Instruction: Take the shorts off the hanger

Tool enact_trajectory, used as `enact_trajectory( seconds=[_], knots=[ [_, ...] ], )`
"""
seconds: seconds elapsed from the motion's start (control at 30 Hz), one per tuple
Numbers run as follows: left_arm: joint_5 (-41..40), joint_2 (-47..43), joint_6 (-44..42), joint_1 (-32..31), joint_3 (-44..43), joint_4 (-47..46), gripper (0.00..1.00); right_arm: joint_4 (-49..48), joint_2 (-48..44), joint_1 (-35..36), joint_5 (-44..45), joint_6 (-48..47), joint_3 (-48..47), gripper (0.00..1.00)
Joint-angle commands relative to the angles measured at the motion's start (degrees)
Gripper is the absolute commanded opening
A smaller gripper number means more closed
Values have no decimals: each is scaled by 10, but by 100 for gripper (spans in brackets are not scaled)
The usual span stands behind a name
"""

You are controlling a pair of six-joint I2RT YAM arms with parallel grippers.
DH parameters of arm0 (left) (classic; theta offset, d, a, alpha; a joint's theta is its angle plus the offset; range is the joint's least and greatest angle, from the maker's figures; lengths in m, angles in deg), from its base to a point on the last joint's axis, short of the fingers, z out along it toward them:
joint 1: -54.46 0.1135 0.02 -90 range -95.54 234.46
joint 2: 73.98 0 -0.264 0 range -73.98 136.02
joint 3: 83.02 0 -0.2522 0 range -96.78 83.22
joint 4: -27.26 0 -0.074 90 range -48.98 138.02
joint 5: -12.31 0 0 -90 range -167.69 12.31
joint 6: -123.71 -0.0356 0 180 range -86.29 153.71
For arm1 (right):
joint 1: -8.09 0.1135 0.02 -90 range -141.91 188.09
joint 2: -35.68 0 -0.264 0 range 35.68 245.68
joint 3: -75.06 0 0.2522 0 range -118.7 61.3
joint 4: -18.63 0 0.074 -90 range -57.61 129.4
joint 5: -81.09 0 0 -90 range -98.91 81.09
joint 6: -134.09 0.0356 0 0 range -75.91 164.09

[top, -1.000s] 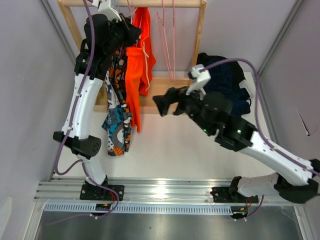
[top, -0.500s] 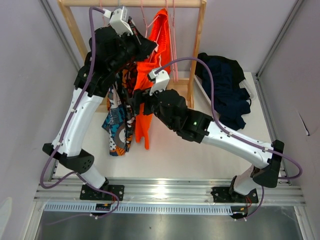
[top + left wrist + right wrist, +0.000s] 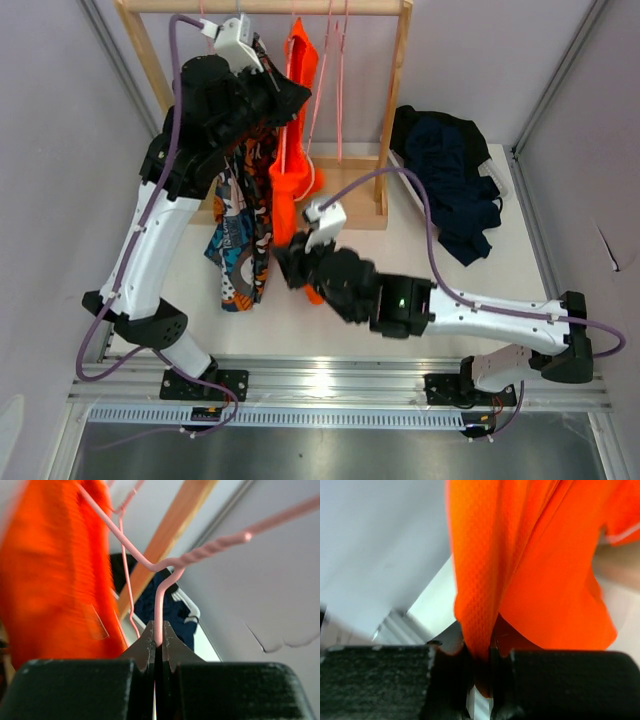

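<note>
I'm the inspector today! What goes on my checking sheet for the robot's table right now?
Surface: white table, shorts heaped at its far right.
Job's things: orange shorts hang at the rack, stretched downward; printed shorts hang beside them; dark shorts lie heaped.
Clutter: nothing seen.
Grippers: left gripper fingers shut on a pink hanger; right gripper shut on the orange shorts.
Cables: purple cables loop along both arms.
Surroundings: wooden rack, empty hangers, grey walls.
</note>
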Motion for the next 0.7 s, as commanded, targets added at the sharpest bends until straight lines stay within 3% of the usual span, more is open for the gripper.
enact_trajectory(
  seconds=[0.0,0.2,0.37,0.47,0.67],
  knots=[
    [-50,-22,-41,24,-56,-111,0,71,-5,84,55,71,29,0],
    [-47,-7,-29,58,-72,-107,0,107,1,157,105,113,46,0],
    [1,-18,-18,64,-56,-70,0,87,3,142,127,81,45,0],
    [55,-46,-1,61,-22,-28,0,56,-3,80,105,21,29,0],
    [110,-176,19,57,149,64,0,45,33,-105,-11,-69,-87,0]
  ],
)
